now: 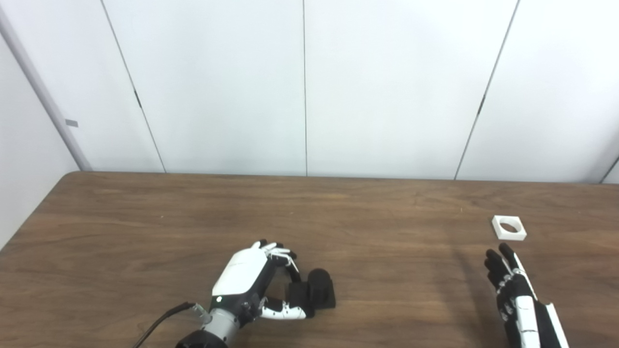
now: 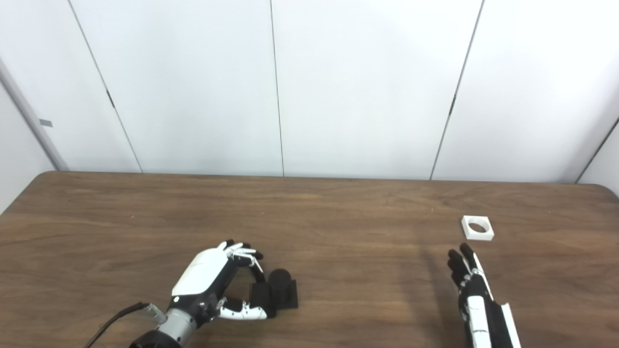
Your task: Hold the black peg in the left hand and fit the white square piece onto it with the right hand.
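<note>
In the left eye view, the left hand (image 1: pixel 251 282) lay at about six o'clock on the table (image 1: pixel 145 227), fingers curled around the black peg (image 1: pixel 316 289), thumb under its base; whether the grasp was firm I could not tell. The white square piece (image 1: pixel 508 227) sat at about three o'clock, untouched.

In the right eye view, the right hand (image 2: pixel 471 290) reached toward it with fingers extended and empty, tips just short of the piece. The step looked like pickup of both parts; next, the right hand likely needed to advance toward one o'clock and close on the piece.
</note>
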Robot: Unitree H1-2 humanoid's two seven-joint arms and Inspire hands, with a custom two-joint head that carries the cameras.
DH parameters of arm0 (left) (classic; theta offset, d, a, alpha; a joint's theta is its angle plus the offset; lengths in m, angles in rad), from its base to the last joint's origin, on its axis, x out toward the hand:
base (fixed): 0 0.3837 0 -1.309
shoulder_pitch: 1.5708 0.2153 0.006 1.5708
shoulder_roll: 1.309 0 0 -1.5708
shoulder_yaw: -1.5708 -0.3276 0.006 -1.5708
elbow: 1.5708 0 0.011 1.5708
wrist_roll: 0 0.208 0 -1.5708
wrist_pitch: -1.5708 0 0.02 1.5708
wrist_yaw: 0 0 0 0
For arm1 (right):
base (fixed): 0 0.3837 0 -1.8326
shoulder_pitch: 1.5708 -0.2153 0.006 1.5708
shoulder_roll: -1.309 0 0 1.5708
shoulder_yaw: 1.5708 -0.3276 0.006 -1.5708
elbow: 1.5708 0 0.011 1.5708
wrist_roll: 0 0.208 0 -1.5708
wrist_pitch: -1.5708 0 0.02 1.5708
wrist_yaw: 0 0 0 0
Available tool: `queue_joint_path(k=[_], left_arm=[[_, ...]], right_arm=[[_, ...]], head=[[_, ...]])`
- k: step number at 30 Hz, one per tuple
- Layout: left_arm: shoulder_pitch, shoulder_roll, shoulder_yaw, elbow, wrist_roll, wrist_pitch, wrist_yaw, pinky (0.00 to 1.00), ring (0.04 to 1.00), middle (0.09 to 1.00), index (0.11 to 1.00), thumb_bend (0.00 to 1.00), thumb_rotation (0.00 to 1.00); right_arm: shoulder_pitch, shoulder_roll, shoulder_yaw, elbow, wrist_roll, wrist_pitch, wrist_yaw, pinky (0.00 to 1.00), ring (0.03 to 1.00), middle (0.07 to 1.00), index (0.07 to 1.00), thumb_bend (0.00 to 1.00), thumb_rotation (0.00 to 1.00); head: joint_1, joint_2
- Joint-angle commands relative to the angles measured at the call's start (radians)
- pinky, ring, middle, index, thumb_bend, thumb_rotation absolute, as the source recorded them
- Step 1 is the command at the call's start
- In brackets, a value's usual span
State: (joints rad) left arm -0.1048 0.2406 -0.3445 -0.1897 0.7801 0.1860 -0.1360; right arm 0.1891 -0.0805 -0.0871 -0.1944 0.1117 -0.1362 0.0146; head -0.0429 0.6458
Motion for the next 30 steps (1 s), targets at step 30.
queue_joint_path(k=[30], left_arm=[[0.059, -0.015, -0.028, -0.005, 0.039, -0.078, 0.026, 1.00, 0.910, 0.812, 0.485, 0.52, 0.05]], right_arm=[[0.046, 0.051, 0.054, -0.084, -0.088, 0.114, -0.099, 0.92, 0.922, 0.897, 0.844, 0.56, 0.74]], head=[[-0.081, 0.087]])
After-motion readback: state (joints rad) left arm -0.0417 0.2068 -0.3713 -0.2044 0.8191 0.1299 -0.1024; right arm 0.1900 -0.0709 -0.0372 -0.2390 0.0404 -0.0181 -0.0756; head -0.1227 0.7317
